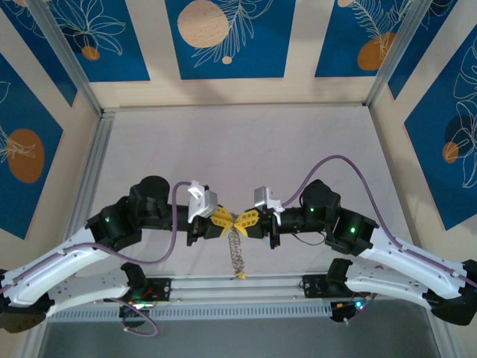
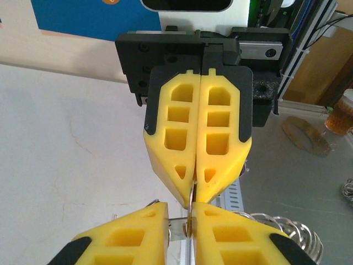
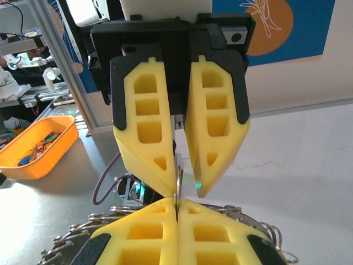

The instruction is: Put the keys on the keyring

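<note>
Nearest the arm bases, a dangling bunch of silvery loops [image 1: 236, 253] hangs below the spot where the two pincers meet and ends in a small yellowish bit. From above it is too fine to sort out. The right wrist view shows wire loops spread low on both sides of its own fingers.

Just beyond, over the near middle of the counter [image 1: 238, 142], the pincers stand tip to tip. The right pincer [image 1: 248, 220] is clenched on the keyring [image 3: 177, 190], seen edge-on as a thin metal strip rising from between its closed pads. The left pincer [image 1: 223, 218] is released a little way. Its jaws stand apart with a plain gap, and the ring's edge rises in that gap. In the left wrist view one of the keys [image 2: 177, 223], to judge by its small flat silver blade, lies across the gap from one pad to the ring. I cannot tell whether it is threaded on or only resting against the ring.

I judge this to be a handover: the right arm steadies the ring while the left comes to take it. The next move calls for the left pincer to close on the ring, and for the right pincer then to let go of it.

Farther off to the left, past the frame, an orange tub [image 3: 49, 160] holds small coloured bits, perhaps more keys, though they are too small to tell.
</note>
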Controlling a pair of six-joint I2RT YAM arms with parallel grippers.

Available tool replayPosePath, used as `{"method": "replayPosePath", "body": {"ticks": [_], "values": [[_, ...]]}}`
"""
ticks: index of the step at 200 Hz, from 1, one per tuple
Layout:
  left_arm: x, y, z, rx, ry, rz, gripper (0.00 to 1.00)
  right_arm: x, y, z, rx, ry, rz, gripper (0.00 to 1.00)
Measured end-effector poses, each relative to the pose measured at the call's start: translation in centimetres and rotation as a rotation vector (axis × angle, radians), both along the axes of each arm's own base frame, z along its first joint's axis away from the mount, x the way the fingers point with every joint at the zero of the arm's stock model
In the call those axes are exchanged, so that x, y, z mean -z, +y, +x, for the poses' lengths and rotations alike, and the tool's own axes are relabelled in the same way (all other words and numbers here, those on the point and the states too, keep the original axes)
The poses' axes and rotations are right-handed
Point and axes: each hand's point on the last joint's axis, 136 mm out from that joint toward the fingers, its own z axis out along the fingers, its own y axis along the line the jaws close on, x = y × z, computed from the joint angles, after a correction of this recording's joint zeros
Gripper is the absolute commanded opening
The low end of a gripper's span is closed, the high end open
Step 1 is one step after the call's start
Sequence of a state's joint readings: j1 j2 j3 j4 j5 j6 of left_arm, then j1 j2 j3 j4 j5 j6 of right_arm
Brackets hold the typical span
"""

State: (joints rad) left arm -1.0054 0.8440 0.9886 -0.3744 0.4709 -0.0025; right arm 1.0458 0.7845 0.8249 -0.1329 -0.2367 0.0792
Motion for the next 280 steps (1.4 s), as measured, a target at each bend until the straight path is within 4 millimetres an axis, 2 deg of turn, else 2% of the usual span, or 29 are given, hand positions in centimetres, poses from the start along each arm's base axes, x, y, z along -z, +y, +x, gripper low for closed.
{"method": "replayPosePath", "body": {"ticks": [31,86,92,115,126,144,166,191,212,252,266,280], "values": [[-0.1,-0.2,0.0,0.002,0.014,-0.010,0.00,0.0,0.0,0.2,0.005,-0.001,0.001,0.00],[0.0,-0.1,-0.1,0.003,0.013,-0.010,0.00,0.1,0.1,0.3,0.008,0.000,0.001,0.00],[0.0,-0.1,-0.1,0.002,0.012,-0.011,0.00,0.1,0.1,0.3,0.009,0.001,0.000,0.07],[0.1,0.1,0.1,-0.011,0.006,-0.008,0.00,0.2,0.0,0.7,0.034,0.015,-0.004,0.49],[0.4,0.3,0.2,-0.024,0.003,-0.001,0.00,0.3,-0.2,1.0,0.059,0.029,-0.011,0.63],[0.8,0.5,0.5,-0.039,-0.011,0.007,0.00,0.6,-1.1,1.4,0.114,0.060,-0.020,0.74],[1.7,0.8,1.2,-0.068,-0.015,0.024,0.00,1.6,-3.4,1.7,0.215,0.110,-0.033,0.75],[3.0,1.4,2.3,-0.109,-0.001,0.046,0.00,4.8,-6.6,2.6,0.381,0.227,-0.104,0.76],[3.5,1.9,2.8,-0.137,0.003,0.047,0.00,9.2,-8.4,3.9,0.542,0.365,-0.254,0.75],[4.4,2.9,3.9,-0.206,0.017,0.057,0.00,18.2,-10.2,5.9,0.779,0.550,-0.611,0.71],[4.8,3.3,4.4,-0.243,0.036,0.057,0.00,20.4,-10.7,6.1,0.822,0.583,-0.697,0.70],[5.2,3.8,4.7,-0.274,0.054,0.056,0.00,21.6,-11.0,6.2,0.848,0.603,-0.743,0.70]]}}
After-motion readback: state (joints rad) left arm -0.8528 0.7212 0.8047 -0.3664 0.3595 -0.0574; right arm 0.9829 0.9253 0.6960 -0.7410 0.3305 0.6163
